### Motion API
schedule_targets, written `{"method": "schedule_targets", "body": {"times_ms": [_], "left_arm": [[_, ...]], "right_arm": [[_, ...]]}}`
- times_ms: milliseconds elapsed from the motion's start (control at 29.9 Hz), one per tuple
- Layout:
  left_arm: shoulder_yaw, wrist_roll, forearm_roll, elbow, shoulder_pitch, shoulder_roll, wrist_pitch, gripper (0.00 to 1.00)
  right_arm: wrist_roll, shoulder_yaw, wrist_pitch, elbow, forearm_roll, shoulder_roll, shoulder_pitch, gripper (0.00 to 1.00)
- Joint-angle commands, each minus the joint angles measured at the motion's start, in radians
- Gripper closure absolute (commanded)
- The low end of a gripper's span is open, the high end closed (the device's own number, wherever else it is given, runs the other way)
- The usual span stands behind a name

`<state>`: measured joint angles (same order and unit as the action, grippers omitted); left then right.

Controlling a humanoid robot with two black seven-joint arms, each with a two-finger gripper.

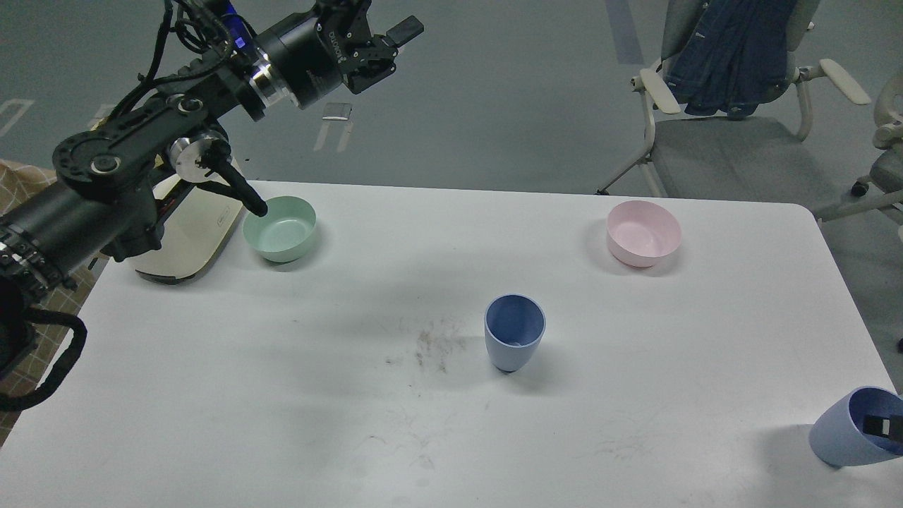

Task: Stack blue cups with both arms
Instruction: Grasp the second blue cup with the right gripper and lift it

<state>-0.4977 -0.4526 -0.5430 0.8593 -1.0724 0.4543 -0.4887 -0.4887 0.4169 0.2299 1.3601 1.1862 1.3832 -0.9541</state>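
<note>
Smooth white table [282,395]; tapered matte blue cup [514,333] upright; left pincer [386,44] open, empty.

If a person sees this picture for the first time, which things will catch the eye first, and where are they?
First comes the big black left arm, entering from the left, its left gripper raised above the far edge of the white table. Next, one blue cup stands upright near the table's middle, while a second blue cup is tilted at the right edge with a dark gripper finger inside it. A mint-green bowl and a pink bowl sit farther back.
</note>
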Motion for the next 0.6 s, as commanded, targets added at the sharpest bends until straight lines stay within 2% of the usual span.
{"method": "schedule_targets", "body": {"times_ms": [0, 33, 67, 402, 569], "left_arm": [[-0.001, 0.002, -0.002, 0.0, 0.0, 0.0, 0.0, 0.03], [-0.001, 0.002, -0.002, 0.0, 0.0, -0.002, 0.0, 0.03], [0.001, 0.002, -0.002, 0.0, 0.0, -0.002, 0.0, 0.03], [0.001, 0.002, -0.006, 0.0, 0.0, -0.003, 0.0, 0.03], [0.002, 0.002, -0.006, 0.0, 0.0, -0.002, 0.0, 0.03]], "right_arm": [[0.0, -0.001, 0.0, -0.004, 0.004, -0.001, 0.024, 0.82], [0.0, -0.001, 0.0, -0.004, 0.006, -0.001, 0.029, 0.94], [0.0, -0.001, 0.0, -0.004, 0.006, -0.001, 0.031, 0.99], [0.0, -0.043, -0.017, 0.004, 0.006, 0.011, 0.015, 1.0], [0.0, -0.121, -0.008, 0.03, 0.01, 0.066, -0.02, 1.0]]}}
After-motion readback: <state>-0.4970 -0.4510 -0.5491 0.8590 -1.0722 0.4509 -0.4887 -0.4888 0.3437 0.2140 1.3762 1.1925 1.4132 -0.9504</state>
